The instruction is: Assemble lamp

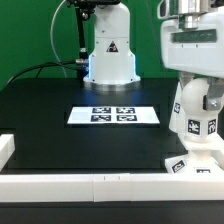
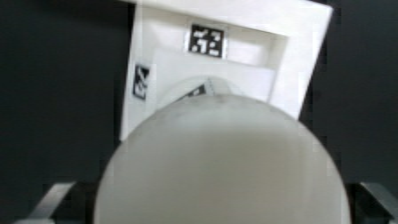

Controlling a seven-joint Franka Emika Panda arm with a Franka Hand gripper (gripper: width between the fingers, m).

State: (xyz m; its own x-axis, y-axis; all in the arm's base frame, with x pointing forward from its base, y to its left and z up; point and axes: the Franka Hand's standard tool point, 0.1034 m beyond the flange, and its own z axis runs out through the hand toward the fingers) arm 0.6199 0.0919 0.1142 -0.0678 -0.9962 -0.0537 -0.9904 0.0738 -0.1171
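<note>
My gripper [image 1: 190, 88] comes down from the top at the exterior view's right and is shut on the white ball-shaped bulb [image 1: 193, 112], which carries square tags on its lower part. The bulb stands upright on the stem of the flat square lamp base [image 1: 196, 164], near the front right corner of the table. In the wrist view the bulb [image 2: 222, 150] fills the space between my fingers [image 2: 50, 203], and the base [image 2: 240, 45] with its tags lies beyond it. The shade is behind the bulb, partly hidden.
The marker board [image 1: 113, 114] lies in the middle of the black table. White border rails run along the front edge [image 1: 70, 186] and the left side [image 1: 5, 150]. The arm's white pedestal [image 1: 108, 55] stands at the back.
</note>
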